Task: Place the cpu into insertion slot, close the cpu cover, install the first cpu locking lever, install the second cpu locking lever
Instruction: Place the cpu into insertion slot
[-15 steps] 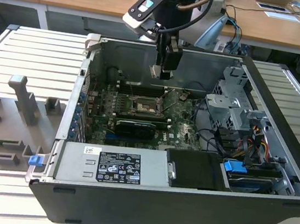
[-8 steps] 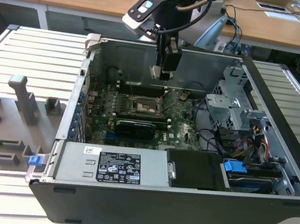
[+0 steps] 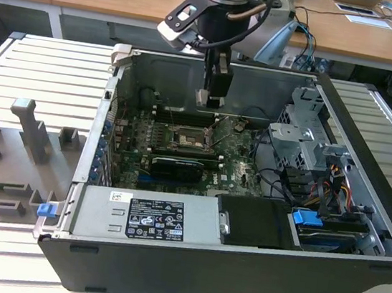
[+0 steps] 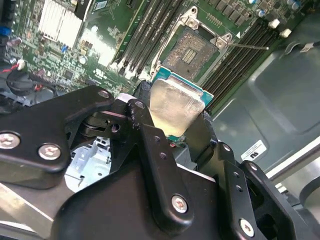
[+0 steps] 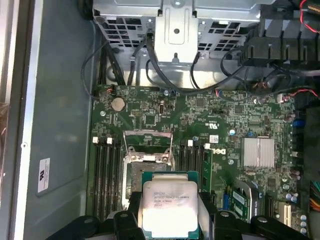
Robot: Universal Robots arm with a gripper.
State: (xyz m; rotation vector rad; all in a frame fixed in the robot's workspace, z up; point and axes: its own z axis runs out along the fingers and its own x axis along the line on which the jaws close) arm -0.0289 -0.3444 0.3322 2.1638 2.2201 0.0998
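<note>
My gripper hangs inside the open computer case, shut on the cpu, a pale silver square chip with a green edge. In both wrist views the black fingers clamp the cpu on two opposite sides. The insertion slot lies on the green motherboard below the gripper, apart from the chip, and its dark centre is bare. In the first wrist view the cpu hides part of the slot. The cpu cover stands swung open at the slot's right edge in the exterior view. A thin metal lever sticks out beside the slot.
Long black memory slots flank the socket on both sides. A labelled power supply fills the case's near side. A drive cage with cables sits at the exterior view's right. Grey fixtures stand on the slatted table at its left.
</note>
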